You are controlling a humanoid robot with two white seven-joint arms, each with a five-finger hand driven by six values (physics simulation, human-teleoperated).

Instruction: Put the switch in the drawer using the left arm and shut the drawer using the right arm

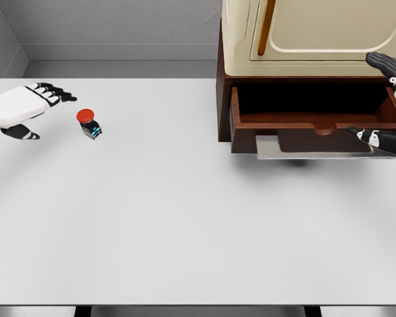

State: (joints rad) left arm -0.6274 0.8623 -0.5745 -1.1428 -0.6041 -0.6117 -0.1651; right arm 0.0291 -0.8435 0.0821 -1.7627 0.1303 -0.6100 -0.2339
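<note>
The switch [89, 123], a small black box with a red round button on top and cyan marks on its side, stands on the white table [185, 224] at the left. My left hand [41, 109] hovers just left of it, fingers spread and holding nothing. The brown wooden drawer [317, 119] is pulled out of the cabinet at the upper right, its inside dark and bare. My right hand [383, 99] is at the drawer's right end, fingers extended above and thumb below, gripping nothing.
A cream cabinet [310, 30] with a brass handle sits atop the brown drawer frame. A grey flat plate [297, 150] shows under the drawer front. Grey walls stand behind the table.
</note>
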